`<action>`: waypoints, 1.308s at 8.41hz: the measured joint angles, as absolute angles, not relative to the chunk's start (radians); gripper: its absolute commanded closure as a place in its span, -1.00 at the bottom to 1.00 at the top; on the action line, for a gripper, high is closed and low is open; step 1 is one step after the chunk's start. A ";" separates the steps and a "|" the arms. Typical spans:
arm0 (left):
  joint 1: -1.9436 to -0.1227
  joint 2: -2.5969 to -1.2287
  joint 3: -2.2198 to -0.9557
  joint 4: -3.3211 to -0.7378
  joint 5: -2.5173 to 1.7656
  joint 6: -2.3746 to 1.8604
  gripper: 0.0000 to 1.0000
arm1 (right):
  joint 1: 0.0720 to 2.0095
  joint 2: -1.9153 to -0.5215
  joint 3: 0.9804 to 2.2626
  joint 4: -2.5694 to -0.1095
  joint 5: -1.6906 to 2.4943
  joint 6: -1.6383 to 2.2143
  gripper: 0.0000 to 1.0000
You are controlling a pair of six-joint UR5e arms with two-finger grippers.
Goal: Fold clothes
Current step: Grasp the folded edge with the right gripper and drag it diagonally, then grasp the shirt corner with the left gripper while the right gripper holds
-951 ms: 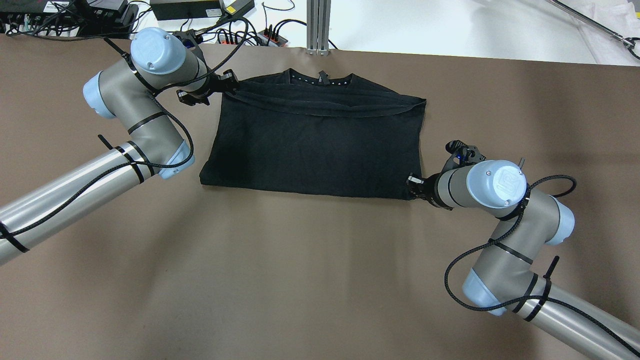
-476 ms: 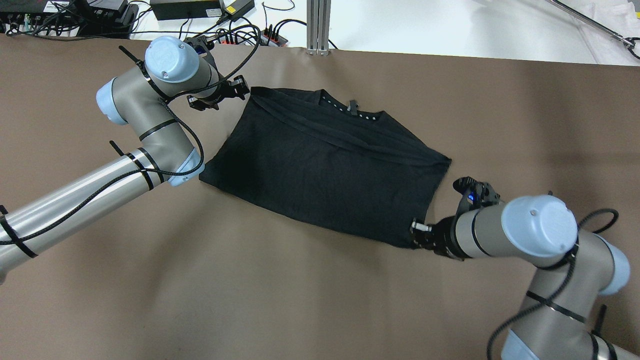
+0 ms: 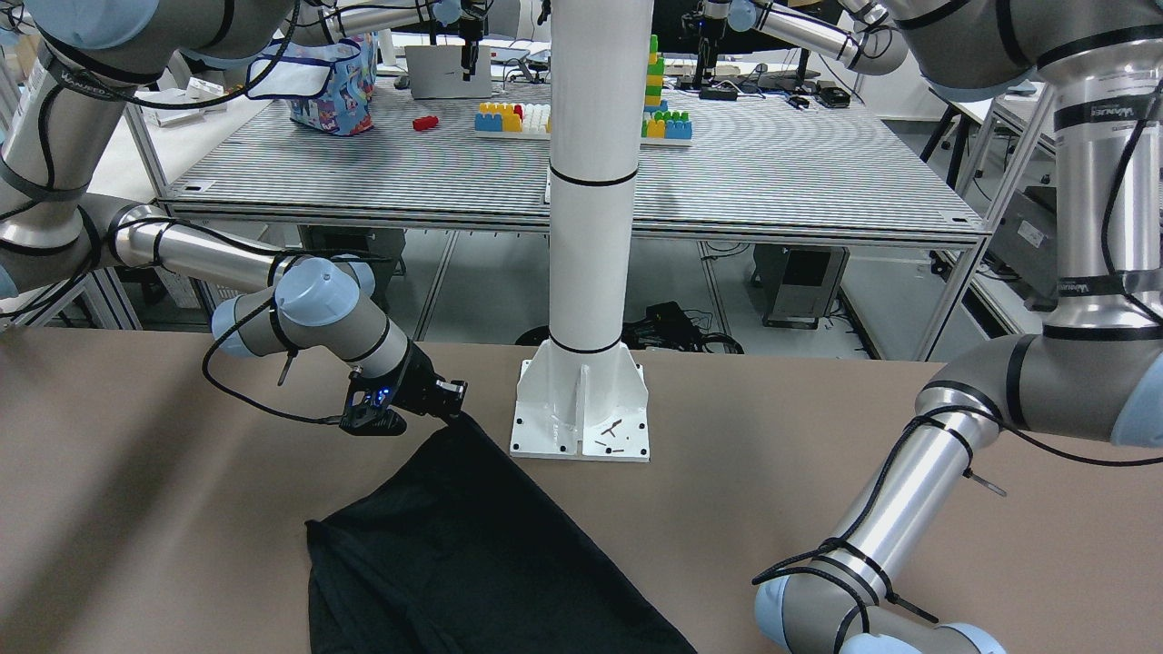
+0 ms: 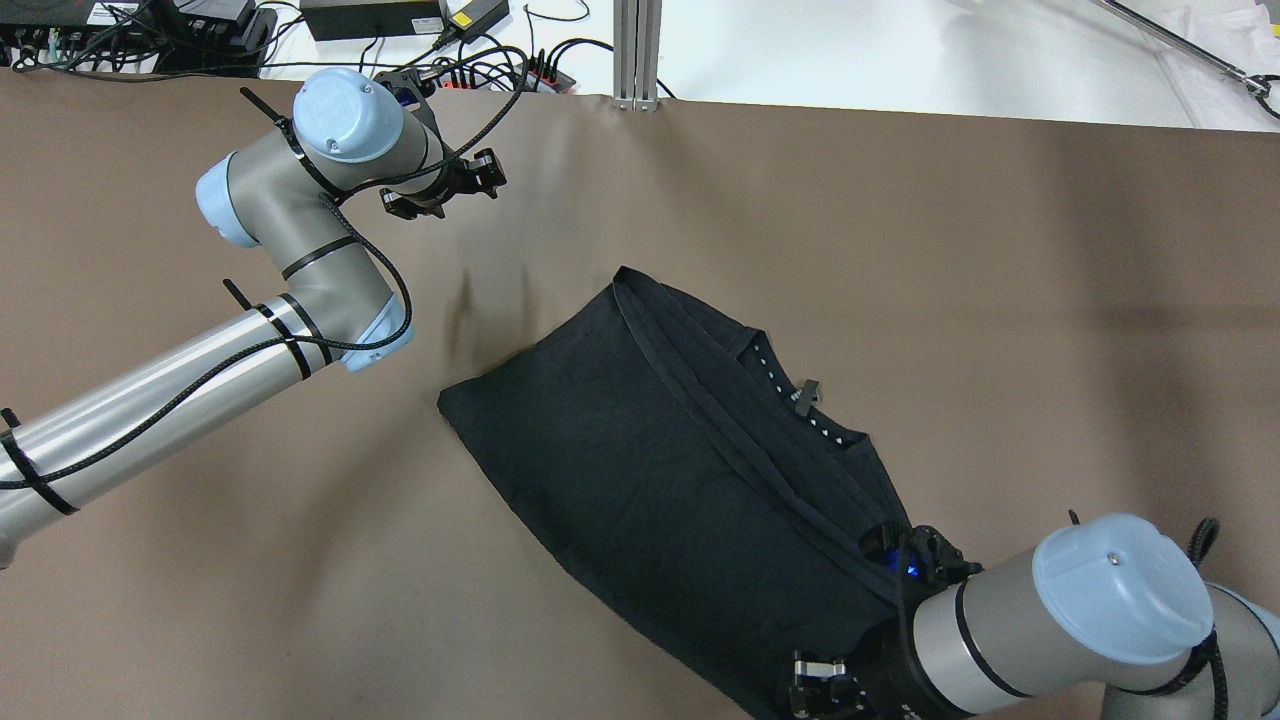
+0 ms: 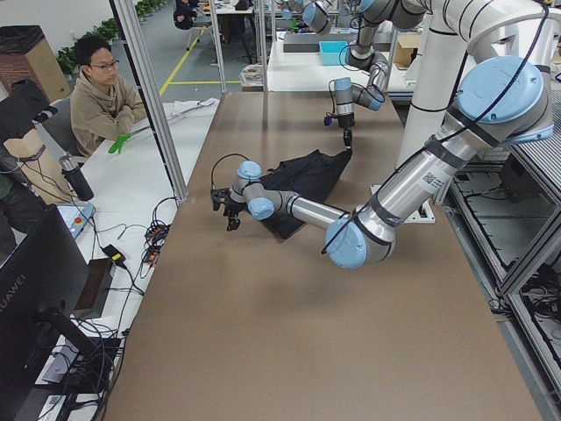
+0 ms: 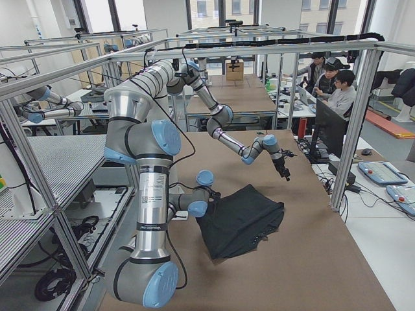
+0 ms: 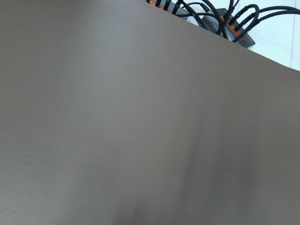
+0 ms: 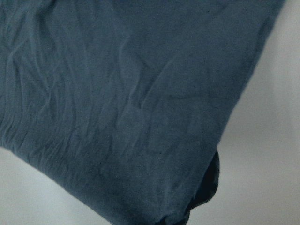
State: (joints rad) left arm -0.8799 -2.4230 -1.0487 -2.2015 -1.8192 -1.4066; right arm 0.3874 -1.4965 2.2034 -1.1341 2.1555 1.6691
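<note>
Clearly the right tool (image 3: 454, 406) is clamped on a raised corner of the black garment (image 4: 650, 450), which lies skewed on the brown tabletop (image 4: 950, 250); the left tool (image 4: 490, 172) hangs parted, empty, well apart.

The black shirt (image 4: 660, 470) lies folded into a rough rectangle, set diagonally on the brown surface (image 4: 300, 560). Its hem band runs doubled across the top layer, and beside it the neckline shows, with a row of pale dots and a small tag. The corner nearest the robot rises off the surface, pinched in the right end effector (image 3: 452, 406).
</note>
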 measured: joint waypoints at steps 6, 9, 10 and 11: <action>-0.761 -2.132 -1.502 -2.201 -1.820 -1.577 -0.60 | 0.406 -1.459 2.140 -1.042 2.021 1.674 -0.90; -0.627 -2.015 -1.611 -2.205 -1.708 -1.616 -0.51 | 0.407 -1.412 2.091 -1.040 1.735 1.802 -0.90; -0.599 -2.001 -1.618 -2.206 -1.686 -1.635 -0.50 | 0.410 -1.396 2.073 -1.039 1.695 1.829 -0.90; -0.579 -1.994 -1.619 -2.207 -1.675 -1.648 -0.49 | 0.413 -1.380 2.059 -1.037 1.666 1.840 -0.90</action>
